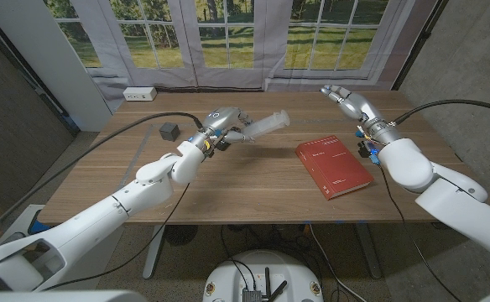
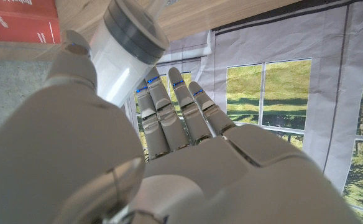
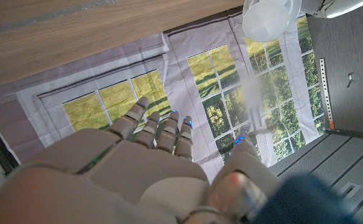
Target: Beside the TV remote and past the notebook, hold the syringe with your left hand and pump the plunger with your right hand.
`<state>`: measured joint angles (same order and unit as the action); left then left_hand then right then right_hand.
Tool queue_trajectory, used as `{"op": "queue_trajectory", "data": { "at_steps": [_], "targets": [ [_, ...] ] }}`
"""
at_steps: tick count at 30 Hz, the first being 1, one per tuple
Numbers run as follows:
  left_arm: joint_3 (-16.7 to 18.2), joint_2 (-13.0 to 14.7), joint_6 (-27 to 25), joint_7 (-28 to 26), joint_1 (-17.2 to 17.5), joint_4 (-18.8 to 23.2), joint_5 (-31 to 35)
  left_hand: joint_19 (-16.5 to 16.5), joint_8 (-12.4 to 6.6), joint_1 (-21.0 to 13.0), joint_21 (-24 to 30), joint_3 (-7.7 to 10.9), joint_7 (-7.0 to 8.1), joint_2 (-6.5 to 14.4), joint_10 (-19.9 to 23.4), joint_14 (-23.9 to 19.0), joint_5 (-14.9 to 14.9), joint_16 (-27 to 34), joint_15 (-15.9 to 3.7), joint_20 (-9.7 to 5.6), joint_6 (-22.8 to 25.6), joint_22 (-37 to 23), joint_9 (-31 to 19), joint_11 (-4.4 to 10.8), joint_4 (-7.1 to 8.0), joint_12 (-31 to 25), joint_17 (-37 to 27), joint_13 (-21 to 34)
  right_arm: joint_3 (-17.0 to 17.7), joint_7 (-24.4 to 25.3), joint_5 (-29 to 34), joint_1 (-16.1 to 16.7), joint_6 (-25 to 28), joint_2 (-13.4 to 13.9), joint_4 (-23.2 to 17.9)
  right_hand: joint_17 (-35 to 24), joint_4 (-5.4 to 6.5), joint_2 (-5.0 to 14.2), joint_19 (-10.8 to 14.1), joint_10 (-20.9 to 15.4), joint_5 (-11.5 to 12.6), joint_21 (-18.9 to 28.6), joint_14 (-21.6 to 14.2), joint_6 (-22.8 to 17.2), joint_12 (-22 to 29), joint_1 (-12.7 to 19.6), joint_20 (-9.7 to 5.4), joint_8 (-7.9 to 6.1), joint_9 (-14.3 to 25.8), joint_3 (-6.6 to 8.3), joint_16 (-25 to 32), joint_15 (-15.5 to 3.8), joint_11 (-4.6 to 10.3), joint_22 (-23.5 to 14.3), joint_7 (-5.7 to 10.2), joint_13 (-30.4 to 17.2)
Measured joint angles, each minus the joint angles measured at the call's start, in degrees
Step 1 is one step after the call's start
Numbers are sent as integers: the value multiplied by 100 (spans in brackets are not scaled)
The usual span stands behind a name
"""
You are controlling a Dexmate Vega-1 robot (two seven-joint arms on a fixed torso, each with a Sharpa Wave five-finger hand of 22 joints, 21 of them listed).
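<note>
A wooden table (image 1: 228, 180) stands before tall paned windows (image 1: 228, 29) that look onto grass and trees, with pale curtain panels hanging at their frames and a dark wall on either side. A white power strip (image 1: 140, 94) lies at the table's far edge, and a small dark block (image 1: 169, 130) sits near the left arm's cable.

The left hand (image 1: 222, 127) is raised over the middle of the table and grasps the syringe (image 1: 264, 126) by its near end; the clear barrel sticks out from the hand toward the robot's right, tilted slightly upward and off the surface. In the left wrist view the barrel (image 2: 122, 53) runs up alongside the thumb, its grey-banded end beyond the fingertips (image 2: 175, 84), which are straight and close together.

The red notebook (image 1: 333, 166) lies flat on the table, to the right of the syringe and well apart from it.

The right hand (image 1: 346, 102) hovers above the far right part of the table, beyond the notebook, holding nothing, its fingers (image 3: 160, 127) extended and slightly apart.
</note>
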<state>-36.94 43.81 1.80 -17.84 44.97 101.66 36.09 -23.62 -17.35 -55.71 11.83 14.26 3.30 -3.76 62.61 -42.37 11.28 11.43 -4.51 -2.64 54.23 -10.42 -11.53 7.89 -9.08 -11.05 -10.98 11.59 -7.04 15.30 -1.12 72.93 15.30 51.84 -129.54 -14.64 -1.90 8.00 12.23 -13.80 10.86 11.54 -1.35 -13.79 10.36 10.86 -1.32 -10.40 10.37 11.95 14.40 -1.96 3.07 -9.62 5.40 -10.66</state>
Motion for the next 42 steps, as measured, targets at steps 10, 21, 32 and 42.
{"op": "queue_trajectory", "data": {
  "at_steps": [10, 21, 32, 42],
  "targets": [
    [122, 276, -137, 384, 84, 287, 69, 0, -1, 0, 0, 0, 0, 0, 0, 30, 0, 0, 30, 0, 0, 0, 0, 0, 0, 0, 7, -1, -90, -15, -169, -108, -253, -81, 201, 0, 0, -52, 0, 0, 0, 0, 0, 0, 0, -52, 0, 0, 0, 0, 0, 0, 0, 0, 0, -1],
    [133, 508, -445, 911, 91, 557, 538, 63, 1, 0, 0, -1, 51, 0, -31, 93, -2, -23, 30, 19, -51, 0, 0, 31, 1, 3, 24, -3, -201, 20, -329, -215, -516, -183, 464, 0, -16, -52, -1, -1, 0, 0, 0, -1, 25, -52, 0, 0, 0, 47, 0, 1, 1, 0, 0, -1],
    [40, 621, -690, 1391, 39, 678, 1010, 175, 33, 44, -45, -1, 92, 44, -51, 209, -4, -84, 63, 31, -91, 0, 0, 51, 1, 12, 33, 1, -301, 29, -551, -334, -927, -323, 795, -1, -16, -52, 32, -1, 0, 0, -32, -1, 25, -52, -31, -1, 0, 47, 0, -31, 1, 0, 0, -1],
    [-57, 636, -792, 1687, -32, 709, 1231, 229, 73, 75, -45, -1, 133, 75, -103, 318, -10, -107, 71, 37, -133, 0, -5, 103, 1, 34, 57, -26, -386, 6, -869, -427, -1494, -530, 1210, -1, -24, -22, 144, 42, 0, 0, -84, 20, 25, -82, -62, -1, 0, 87, 0, -19, -42, 0, -20, -2]
  ]
}}
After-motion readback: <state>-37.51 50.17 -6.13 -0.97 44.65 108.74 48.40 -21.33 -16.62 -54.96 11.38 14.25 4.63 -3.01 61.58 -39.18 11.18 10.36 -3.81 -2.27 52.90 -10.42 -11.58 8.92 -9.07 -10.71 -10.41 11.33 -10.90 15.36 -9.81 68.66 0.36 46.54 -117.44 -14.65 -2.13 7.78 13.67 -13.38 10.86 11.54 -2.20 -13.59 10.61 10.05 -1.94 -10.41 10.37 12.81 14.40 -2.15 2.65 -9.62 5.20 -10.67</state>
